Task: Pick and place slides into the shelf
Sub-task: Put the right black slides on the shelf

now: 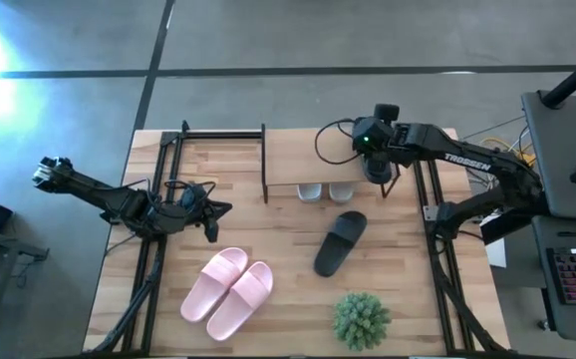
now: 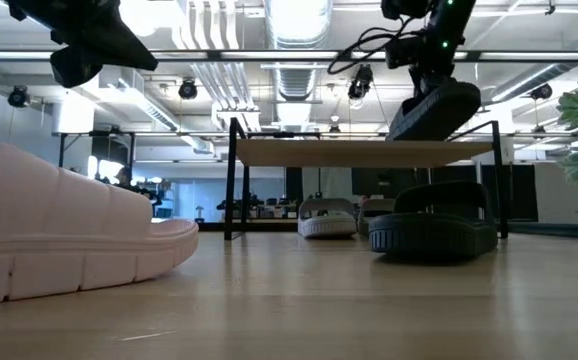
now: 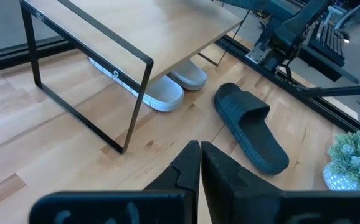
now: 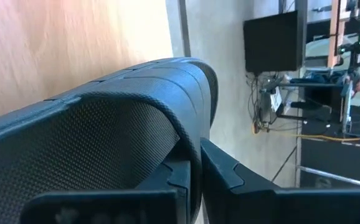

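My right gripper (image 1: 379,172) is shut on a black slide (image 2: 435,110), which it holds tilted just above the right end of the shelf's plank top (image 2: 364,152). The other black slide (image 1: 340,242) lies sole down on the table in front of the shelf (image 1: 308,155). A grey-white pair (image 1: 325,191) rests on the table under the shelf, toes peeking out. A pale pink pair (image 1: 228,289) lies side by side near the front. My left gripper (image 1: 213,211) hangs shut and empty above the table's left half, to the left of the shelf. My right gripper pinches the black slide's strap edge (image 4: 189,134) between its two fingers, one on the textured inner face, one on the outer side. The fingers (image 2: 431,78) come slanting down from above. The slide hangs tilted; whether its lower end (image 2: 397,132) touches the plank I cannot tell.
A small green plant (image 1: 361,319) stands at the table's front right. Black arm rails (image 1: 432,249) run along the table's left and right sides. Bare wood lies between the pink pair and the shelf. The shelf's thin black end frame (image 3: 83,81) stands at its left end.
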Robot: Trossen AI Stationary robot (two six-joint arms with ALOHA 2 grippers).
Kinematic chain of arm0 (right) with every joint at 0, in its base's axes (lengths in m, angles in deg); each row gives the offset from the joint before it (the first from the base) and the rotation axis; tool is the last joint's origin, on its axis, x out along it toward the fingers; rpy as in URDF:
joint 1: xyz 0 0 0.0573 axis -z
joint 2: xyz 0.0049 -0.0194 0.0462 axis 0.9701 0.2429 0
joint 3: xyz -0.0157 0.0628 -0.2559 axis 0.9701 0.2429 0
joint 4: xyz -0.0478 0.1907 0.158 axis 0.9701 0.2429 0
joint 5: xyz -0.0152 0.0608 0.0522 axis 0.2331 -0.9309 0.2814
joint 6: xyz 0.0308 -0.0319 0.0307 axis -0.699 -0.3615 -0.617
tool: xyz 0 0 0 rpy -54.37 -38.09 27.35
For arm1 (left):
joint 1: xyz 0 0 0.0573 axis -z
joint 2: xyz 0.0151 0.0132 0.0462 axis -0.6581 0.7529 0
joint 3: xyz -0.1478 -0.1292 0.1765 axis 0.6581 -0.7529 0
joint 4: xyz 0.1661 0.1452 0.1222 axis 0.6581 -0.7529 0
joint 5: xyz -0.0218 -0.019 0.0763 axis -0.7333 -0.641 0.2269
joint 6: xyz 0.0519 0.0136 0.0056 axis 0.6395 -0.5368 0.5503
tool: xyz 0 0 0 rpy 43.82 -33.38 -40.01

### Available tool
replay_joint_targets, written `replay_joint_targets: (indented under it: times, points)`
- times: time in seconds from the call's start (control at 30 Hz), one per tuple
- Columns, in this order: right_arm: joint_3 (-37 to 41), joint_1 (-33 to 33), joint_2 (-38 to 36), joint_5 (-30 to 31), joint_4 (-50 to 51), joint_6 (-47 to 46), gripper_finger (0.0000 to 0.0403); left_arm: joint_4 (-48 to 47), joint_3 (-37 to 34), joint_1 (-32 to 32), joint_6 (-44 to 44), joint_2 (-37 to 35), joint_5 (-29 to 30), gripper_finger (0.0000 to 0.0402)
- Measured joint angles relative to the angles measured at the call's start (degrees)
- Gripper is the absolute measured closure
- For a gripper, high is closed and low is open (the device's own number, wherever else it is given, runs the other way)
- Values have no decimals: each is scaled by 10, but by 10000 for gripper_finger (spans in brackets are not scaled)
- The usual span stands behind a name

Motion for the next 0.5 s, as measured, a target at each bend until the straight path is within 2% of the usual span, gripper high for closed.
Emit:
replay_joint_targets:
  times: [0.17, 0.5]
  points:
    - [23, 0, 4, 29, -14, 25, 390, 2, 0, 0, -14, 0, 0, 402]
    - [55, 12, 4, 30, -32, 12, 390, 2, 0, 0, -14, 0, 0, 402]
